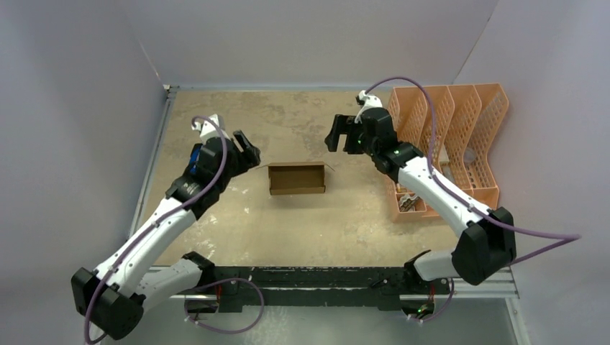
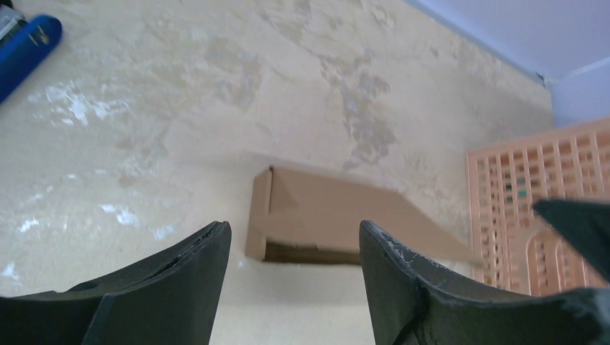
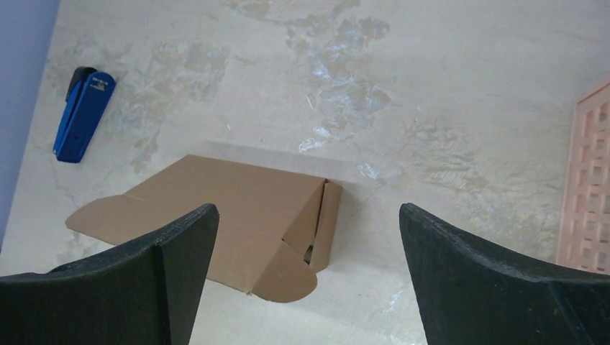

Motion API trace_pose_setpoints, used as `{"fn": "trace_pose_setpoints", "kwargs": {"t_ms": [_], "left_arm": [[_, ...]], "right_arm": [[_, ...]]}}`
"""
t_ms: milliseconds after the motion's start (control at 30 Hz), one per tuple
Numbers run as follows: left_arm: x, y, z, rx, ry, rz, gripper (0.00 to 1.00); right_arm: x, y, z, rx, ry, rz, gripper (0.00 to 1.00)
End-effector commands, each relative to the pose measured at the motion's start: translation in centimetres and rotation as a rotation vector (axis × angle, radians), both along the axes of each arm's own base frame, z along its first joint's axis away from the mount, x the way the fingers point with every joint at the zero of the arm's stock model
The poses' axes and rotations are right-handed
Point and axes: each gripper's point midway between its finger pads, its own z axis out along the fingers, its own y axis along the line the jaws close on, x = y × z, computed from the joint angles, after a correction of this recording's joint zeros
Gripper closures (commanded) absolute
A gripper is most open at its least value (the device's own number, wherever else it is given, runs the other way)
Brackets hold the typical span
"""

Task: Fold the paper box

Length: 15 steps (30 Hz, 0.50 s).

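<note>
Table (image 1: 302, 230) holds box (image 1: 296, 189) between left claw (image 1: 248, 154), right claw (image 1: 339, 134).

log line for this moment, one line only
paper box: partly folded, on table | left gripper: open, off box | right gripper: open, off box

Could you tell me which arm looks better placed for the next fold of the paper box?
Probably either one. A rounded tab of the paper box stands loose at its right end, facing the open right gripper. The open left gripper faces the left end, where a tab also stands loose.
</note>
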Motion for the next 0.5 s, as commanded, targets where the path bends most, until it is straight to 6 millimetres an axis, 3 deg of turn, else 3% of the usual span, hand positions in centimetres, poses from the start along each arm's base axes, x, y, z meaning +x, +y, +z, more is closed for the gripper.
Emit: {"fn": "trace_pose_setpoints", "kwargs": {"t_ms": [0, 100, 200, 467], "left_arm": [[3.4, 1.1, 0.5, 0.005, 0.039, 0.024, 0.35], [5.0, 0.2, -0.3, 0.011, 0.068, -0.021, 0.37], [5.5, -1.1, -2.2, 0.035, 0.127, -0.092, 0.39], [3.1, -2.5, -8.8, 0.018, 0.271, -0.2, 0.43]], "right_arm": [[0.2, 1.8, -0.1, 0.034, 0.058, 0.051, 0.03], [0.2, 2.7, -1.6, 0.042, 0.097, 0.087, 0.05], [0.2, 3.0, -3.7, 0.015, 0.131, 0.113, 0.06], [-2.1, 2.7, -9.5, -0.023, 0.233, 0.167, 0.1]]}}
